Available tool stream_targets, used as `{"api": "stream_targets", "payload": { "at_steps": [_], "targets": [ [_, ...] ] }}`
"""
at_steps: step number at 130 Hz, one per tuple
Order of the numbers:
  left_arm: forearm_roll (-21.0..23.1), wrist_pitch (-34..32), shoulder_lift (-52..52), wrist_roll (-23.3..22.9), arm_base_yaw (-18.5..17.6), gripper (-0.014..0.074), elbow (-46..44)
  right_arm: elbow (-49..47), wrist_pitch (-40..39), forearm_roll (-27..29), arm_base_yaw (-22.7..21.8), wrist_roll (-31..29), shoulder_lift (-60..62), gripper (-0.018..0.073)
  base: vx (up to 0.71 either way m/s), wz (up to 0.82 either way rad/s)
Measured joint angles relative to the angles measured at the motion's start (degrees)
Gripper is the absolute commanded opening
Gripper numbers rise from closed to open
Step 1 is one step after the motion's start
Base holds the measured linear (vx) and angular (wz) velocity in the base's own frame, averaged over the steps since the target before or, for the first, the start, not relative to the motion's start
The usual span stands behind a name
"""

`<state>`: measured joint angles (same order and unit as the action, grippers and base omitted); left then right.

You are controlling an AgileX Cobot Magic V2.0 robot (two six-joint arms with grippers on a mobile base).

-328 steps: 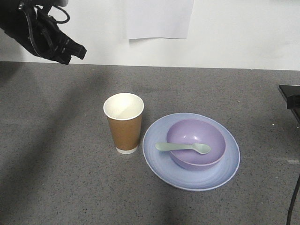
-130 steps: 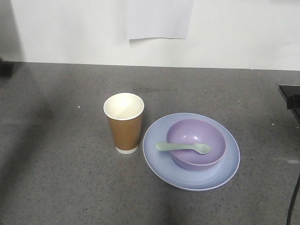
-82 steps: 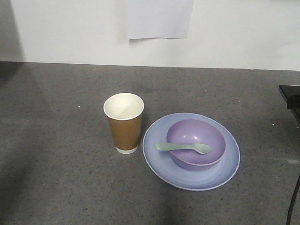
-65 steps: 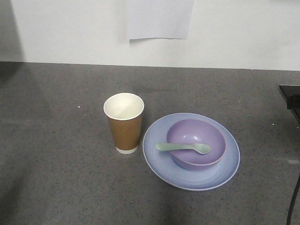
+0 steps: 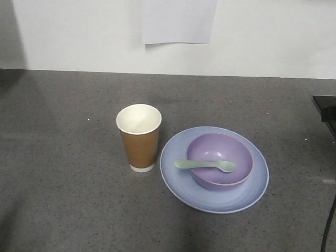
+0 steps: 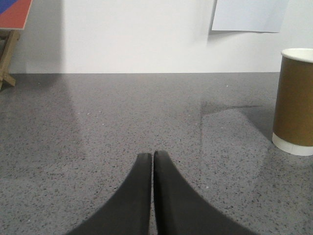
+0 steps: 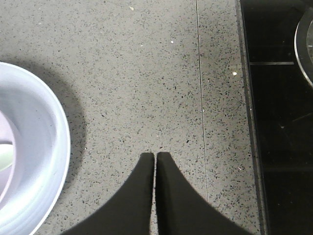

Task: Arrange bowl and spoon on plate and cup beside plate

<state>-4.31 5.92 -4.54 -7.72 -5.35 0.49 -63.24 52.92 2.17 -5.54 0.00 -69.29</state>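
Observation:
The pale blue plate [image 5: 178, 178] lies on the grey counter with the lavender bowl [image 5: 215, 149] standing in it. A mint-green spoon [image 5: 205, 165] rests across the bowl's rim. Just left of the plate stands the brown paper cup [image 5: 139, 144], upright; it also appears at the right edge of the left wrist view as the cup [image 6: 295, 105]. My left gripper [image 6: 152, 155] is shut and empty, low over bare counter left of the cup. My right gripper [image 7: 155, 155] is shut and empty, right of the plate [image 7: 46, 161]. Neither arm shows in the front view.
A white sheet of paper [image 5: 178, 21] hangs on the back wall. A black cooktop [image 7: 279, 122] borders the counter on the right, also seen as a dark edge [image 5: 325, 107]. A red and blue board on a wooden stand [image 6: 12, 19] is at far left.
The left arm, seen high at the upper left earlier, has withdrawn out of the front view. The cup, plate, bowl and spoon have not moved.

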Motion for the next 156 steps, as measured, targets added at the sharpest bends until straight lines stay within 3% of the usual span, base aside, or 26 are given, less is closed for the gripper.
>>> {"api": "stream_targets", "payload": {
  "at_steps": [29, 55, 68, 156],
  "targets": [
    [0.5, -3.9, 2.8, 1.0, 0.0, -0.0008, 0.9, 0.0, 0.0, 0.0, 0.0, 0.0, 0.0, -0.0001, 0.00, 0.00],
    [8.2, -2.8, 5.2, 11.6, 0.0, -0.0008, 0.9, 0.0, 0.0, 0.0, 0.0, 0.0, 0.0, -0.0001, 0.00, 0.00],
    [9.7, -2.5, 5.2, 14.0, 0.0, -0.0008, 0.9, 0.0, 0.0, 0.0, 0.0, 0.0, 0.0, -0.0001, 0.00, 0.00],
    [7.4, -2.2, 5.2, 10.9, 0.0, -0.0008, 0.9, 0.0, 0.0, 0.0, 0.0, 0.0, 0.0, -0.0001, 0.00, 0.00]
  ]
}}
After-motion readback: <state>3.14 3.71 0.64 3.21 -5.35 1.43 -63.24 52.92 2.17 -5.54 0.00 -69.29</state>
